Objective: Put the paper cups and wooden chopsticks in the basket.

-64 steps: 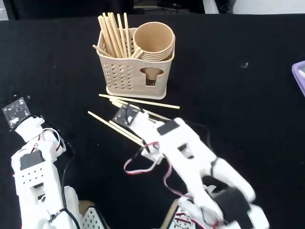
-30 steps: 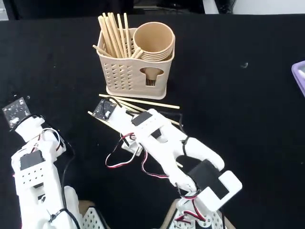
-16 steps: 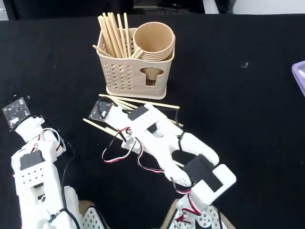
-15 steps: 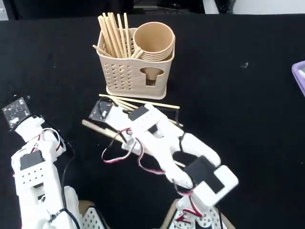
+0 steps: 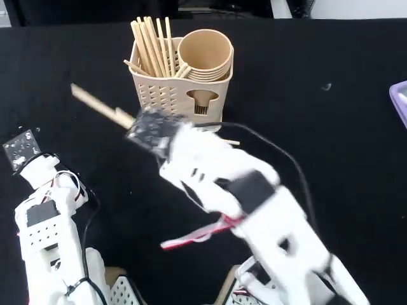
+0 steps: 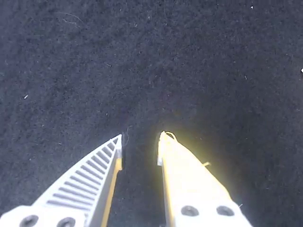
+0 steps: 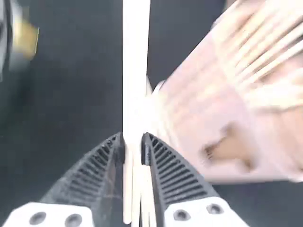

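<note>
The beige slotted basket [image 5: 175, 101] stands at the back of the black table with stacked paper cups [image 5: 205, 52] and several wooden chopsticks [image 5: 151, 44] upright in it. My right gripper [image 5: 161, 140] hangs in the air in front of the basket's left corner, shut on wooden chopsticks [image 5: 98, 103] that stick out to the left. In the right wrist view the gripper [image 7: 132, 138] pinches what look like two sticks [image 7: 136, 71] side by side, with the basket [image 7: 227, 109] beside them. One loose chopstick end [image 5: 233, 142] shows on the table behind the arm. My left gripper [image 6: 140, 137] is open over bare cloth.
The left arm [image 5: 39, 213] stands at the front left, well away from the basket. A purple object [image 5: 399, 101] sits at the right edge. Black cloth [image 5: 331, 159] stretches open to the right of the basket.
The right gripper closed on chopsticks lying in front of the basket and lifted them up off the table, toward the basket's left side. The left arm has not moved.
</note>
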You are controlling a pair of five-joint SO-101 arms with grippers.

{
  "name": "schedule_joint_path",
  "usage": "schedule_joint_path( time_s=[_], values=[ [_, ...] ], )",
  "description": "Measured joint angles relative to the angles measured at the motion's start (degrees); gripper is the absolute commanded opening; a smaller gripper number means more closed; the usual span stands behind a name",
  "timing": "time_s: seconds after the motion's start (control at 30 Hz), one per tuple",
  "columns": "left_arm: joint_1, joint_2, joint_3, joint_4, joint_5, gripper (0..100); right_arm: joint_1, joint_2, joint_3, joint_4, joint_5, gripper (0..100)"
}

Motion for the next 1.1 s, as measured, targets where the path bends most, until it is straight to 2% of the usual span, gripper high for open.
schedule_joint_path(
  time_s=[0.2, 0.4, 0.5, 0.63, 0.97, 1.1],
  values=[
    [0.0, 0.0, 0.0, 0.0, 0.0, 13, 0.09, -3.34, 0.09, -22.07, -7.12, 1.1],
    [0.0, 0.0, 0.0, 0.0, 0.0, 13, 0.0, 1.23, 0.09, -46.15, -7.47, 1.1],
    [0.0, 0.0, 0.0, 0.0, 0.0, 13, 1.76, 4.92, -0.09, -54.07, -7.47, 1.1],
    [0.0, 0.0, 0.0, 0.0, 0.0, 13, 4.31, 11.78, -2.64, -58.46, -8.0, 1.1],
    [0.0, 0.0, 0.0, 0.0, 0.0, 13, 5.19, 30.59, -11.52, -59.34, -8.0, 1.7],
    [0.0, 0.0, 0.0, 0.0, 0.0, 13, 8.0, 35.96, -14.15, -59.34, -8.0, 10.6]
  ],
)
